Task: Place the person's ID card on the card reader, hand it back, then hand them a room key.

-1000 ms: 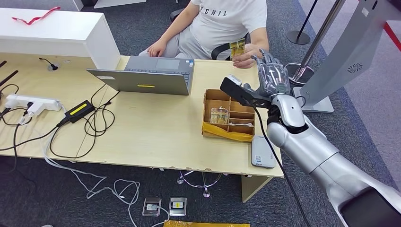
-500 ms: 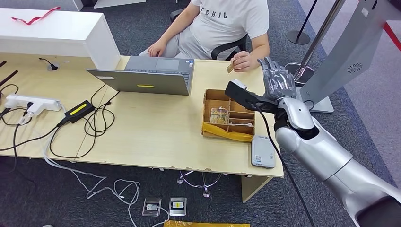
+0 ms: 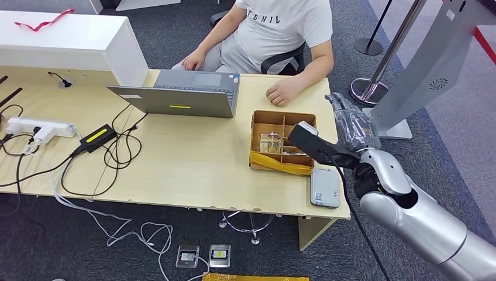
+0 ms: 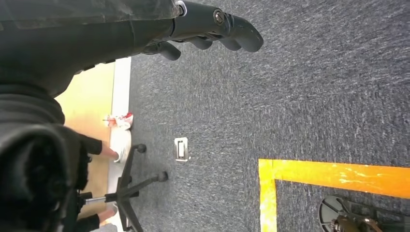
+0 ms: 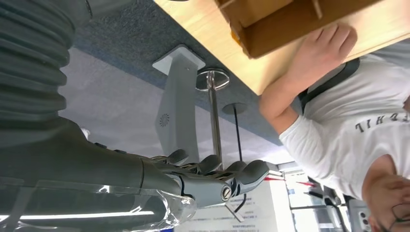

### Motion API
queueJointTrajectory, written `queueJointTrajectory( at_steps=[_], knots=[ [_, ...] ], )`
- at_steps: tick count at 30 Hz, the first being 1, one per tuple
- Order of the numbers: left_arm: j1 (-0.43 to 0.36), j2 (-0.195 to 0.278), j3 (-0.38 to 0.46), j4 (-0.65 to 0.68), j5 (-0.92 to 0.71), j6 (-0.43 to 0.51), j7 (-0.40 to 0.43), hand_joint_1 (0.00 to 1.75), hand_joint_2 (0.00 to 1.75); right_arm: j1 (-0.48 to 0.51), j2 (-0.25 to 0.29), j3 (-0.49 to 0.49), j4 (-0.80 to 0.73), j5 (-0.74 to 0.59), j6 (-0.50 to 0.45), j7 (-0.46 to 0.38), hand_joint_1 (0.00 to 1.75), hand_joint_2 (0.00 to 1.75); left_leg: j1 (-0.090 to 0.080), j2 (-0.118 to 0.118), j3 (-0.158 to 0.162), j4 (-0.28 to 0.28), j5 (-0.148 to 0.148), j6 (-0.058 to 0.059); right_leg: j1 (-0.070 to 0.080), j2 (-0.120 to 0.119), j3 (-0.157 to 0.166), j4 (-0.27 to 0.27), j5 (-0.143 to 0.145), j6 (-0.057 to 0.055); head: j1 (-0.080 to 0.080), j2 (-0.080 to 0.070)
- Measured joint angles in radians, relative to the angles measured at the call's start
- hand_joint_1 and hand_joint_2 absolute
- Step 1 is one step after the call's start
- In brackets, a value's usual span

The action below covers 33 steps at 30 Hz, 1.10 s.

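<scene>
Facing the desk, person's white shirt (image 3: 281,26) (lettering "CHIL")

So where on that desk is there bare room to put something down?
The widest bare patch lies between the laptop, the tangled cables and the divided box, down to the near edge. A smaller strip lies between laptop and box. The right end is crowded: box, card reader, the person's hand and the robot's right hand.

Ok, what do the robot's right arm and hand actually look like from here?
The right arm is glossy silver with a black elbow joint and a black camera block at the wrist; a thin black cable hangs beside it. The right hand is dark grey under clear plastic wrap.
</scene>
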Motion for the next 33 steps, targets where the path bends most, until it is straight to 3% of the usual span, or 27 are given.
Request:
queueJointTrajectory(
  at_steps=[14, 33],
  knots=[
    [0.0, 0.0, 0.016, 0.0, 0.011, 0.008, 0.013, 0.0, 0.0, 0.089, 0.003, 0.039, 0.003, 0.041, -0.07, -0.06, 0.0, 1.75, 0.0, 0.0, -0.001, 0.0, 0.0, 0.0, 0.0, 0.0, 0.0, 0.0, 0.0, 0.0, 0.0, 0.0],
    [0.012, -0.008, 0.089, 0.0, 0.082, -0.004, -0.012, 0.0, 0.0, 0.131, 0.116, 0.023, 0.177, 0.057, -0.111, -0.156, 0.0, 1.75, 0.0, 0.0, -0.001, 0.0, 0.0, 0.0, 0.0, -0.001, 0.0, 0.0, 0.0, 0.0, 0.0, 0.0]
  ],
)
